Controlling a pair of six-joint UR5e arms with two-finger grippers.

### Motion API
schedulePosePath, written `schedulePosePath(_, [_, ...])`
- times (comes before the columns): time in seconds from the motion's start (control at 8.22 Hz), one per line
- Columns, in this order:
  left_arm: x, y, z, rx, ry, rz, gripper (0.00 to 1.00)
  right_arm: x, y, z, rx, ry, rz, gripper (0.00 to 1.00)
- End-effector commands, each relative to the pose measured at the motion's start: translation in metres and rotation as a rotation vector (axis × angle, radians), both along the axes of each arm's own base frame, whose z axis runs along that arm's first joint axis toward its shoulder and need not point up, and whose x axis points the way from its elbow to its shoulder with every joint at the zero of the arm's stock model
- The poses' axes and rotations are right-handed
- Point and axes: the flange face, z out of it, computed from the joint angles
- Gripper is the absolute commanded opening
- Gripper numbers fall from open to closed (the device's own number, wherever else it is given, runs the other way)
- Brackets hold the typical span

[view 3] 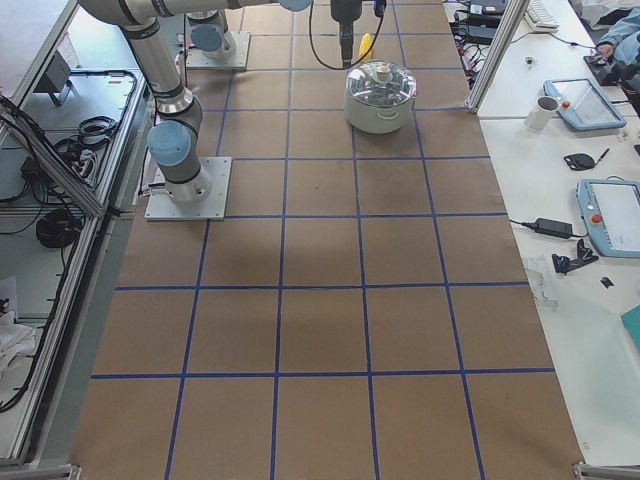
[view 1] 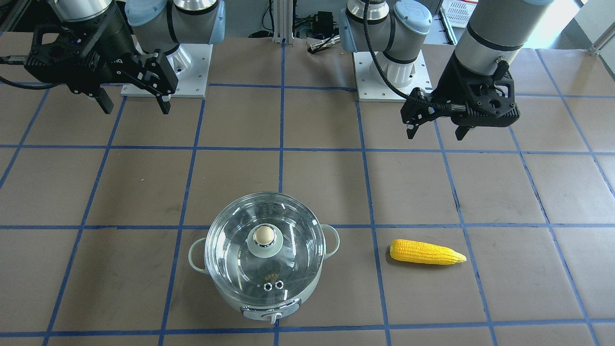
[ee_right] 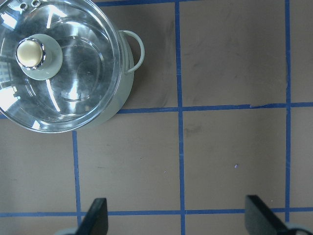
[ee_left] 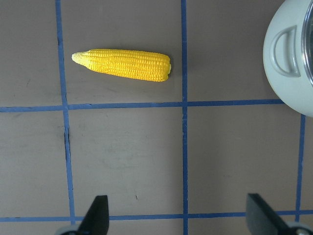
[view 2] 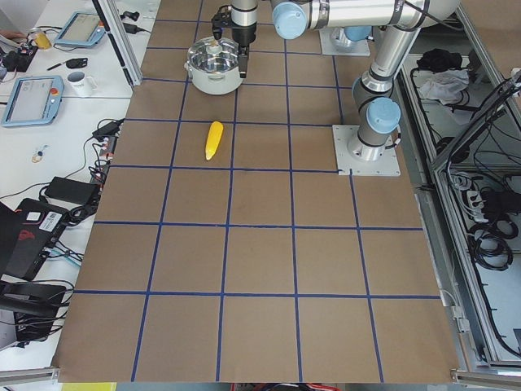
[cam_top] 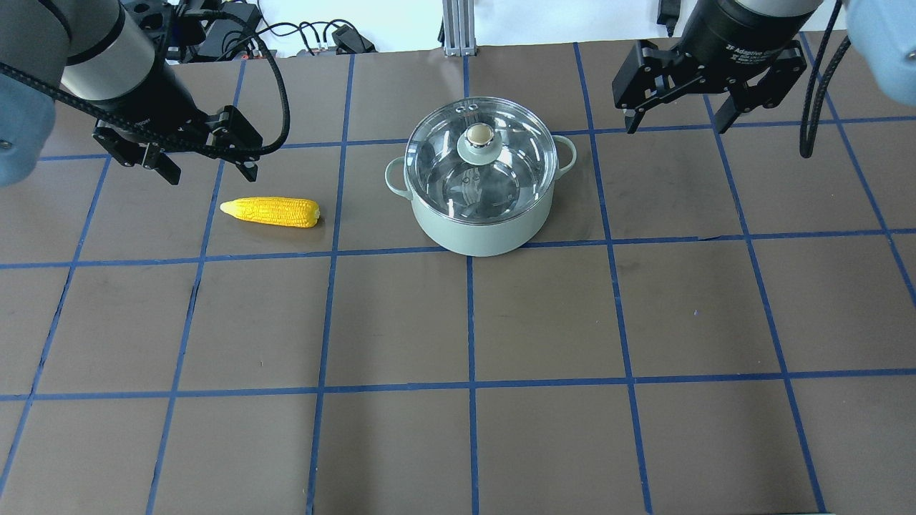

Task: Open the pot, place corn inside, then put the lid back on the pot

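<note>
Ahead and left of my right tool [cam_top: 676, 129], which hangs open and empty over the tabletop [cam_top: 544, 322], the pot [cam_top: 476, 232] stands with its lid [cam_top: 447, 164] on, while the corn [cam_top: 270, 212] lies ahead of my left tool [cam_top: 211, 174], also open and empty. Closing off-centre on the smooth ball knob [cam_top: 480, 134] could let the glass lid slip and drop, and a pinch near the corn's tapered tip could roll it away.

Mint-green pot [cam_top: 478, 232] sits upright, upper centre of the overhead frame, clear glass lid [cam_top: 494, 168] seated on its rim. Yellow corn [cam_top: 272, 212] lies flat on the surface [cam_top: 544, 322] to its left, well apart, pointed tip aiming frame-left.
</note>
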Motion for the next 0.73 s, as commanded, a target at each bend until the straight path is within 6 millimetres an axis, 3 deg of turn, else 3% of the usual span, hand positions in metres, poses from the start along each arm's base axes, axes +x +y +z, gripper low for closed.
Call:
schedulePosePath(0.0, [0.0,0.0,0.0,0.0,0.0,-0.002,1.0,0.0,0.001,-0.001,0.001,-0.002,0.009,1.0])
schedulePosePath(0.49, [0.003,-0.002,-0.007,0.029,0.004,-0.025,1.0,0.0,0.001,-0.002,0.002,-0.002,0.01,1.0])
schedulePosePath(0.61, [0.01,-0.005,-0.005,0.013,-0.005,-0.178,1.0,0.0,0.001,0.0,0.001,-0.002,0.009,1.0])
